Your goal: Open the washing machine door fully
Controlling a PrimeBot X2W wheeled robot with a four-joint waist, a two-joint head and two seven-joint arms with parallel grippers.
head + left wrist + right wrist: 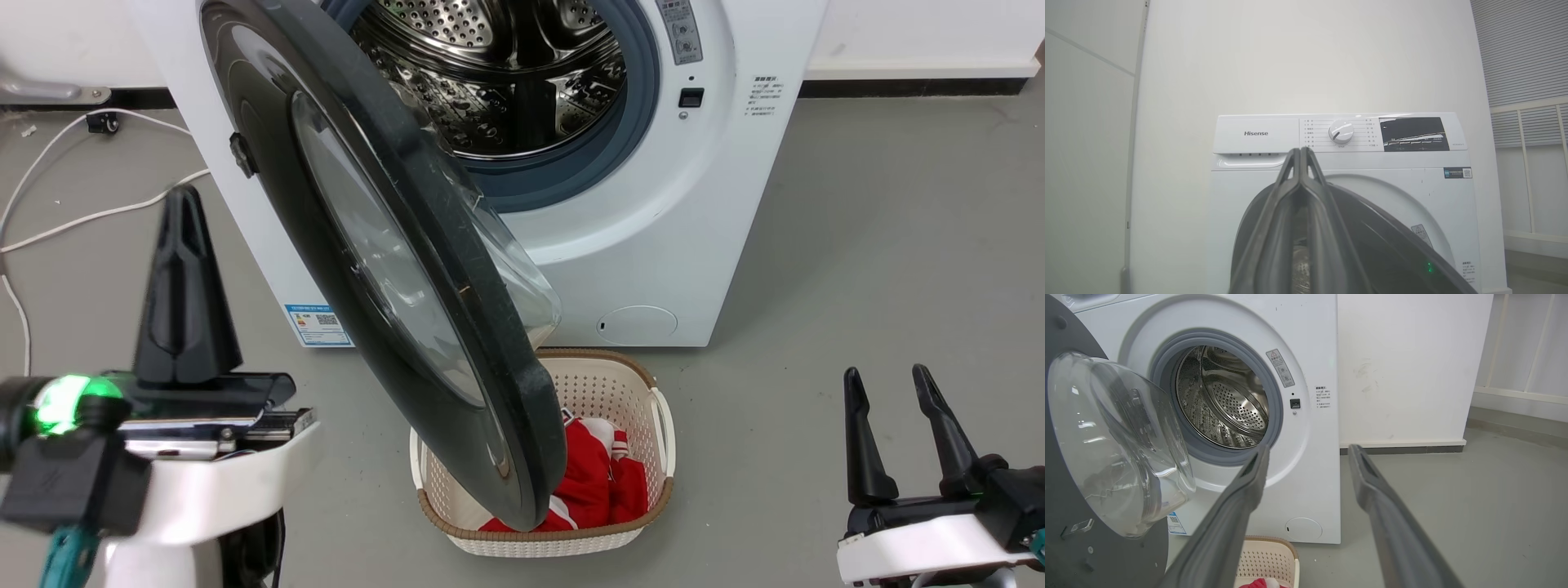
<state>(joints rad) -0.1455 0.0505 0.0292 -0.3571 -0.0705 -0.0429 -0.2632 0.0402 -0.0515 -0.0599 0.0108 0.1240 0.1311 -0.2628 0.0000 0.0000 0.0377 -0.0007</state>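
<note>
One washing machine (735,204) stands far off, with one door (261,106) and one control dial (1341,131). Nearer sits one laundry basket (663,425) (red clothing (600,482) inside, pieces uncountable). Two grippers, the left gripper (183,200) and the right gripper (887,374), with two dark fingers each.

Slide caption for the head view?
Washing machine door swung open over laundry basket; left hand shut, right hand open.

head looks down on the washing machine (653,237); both wrist views face its front, lower down.
</note>
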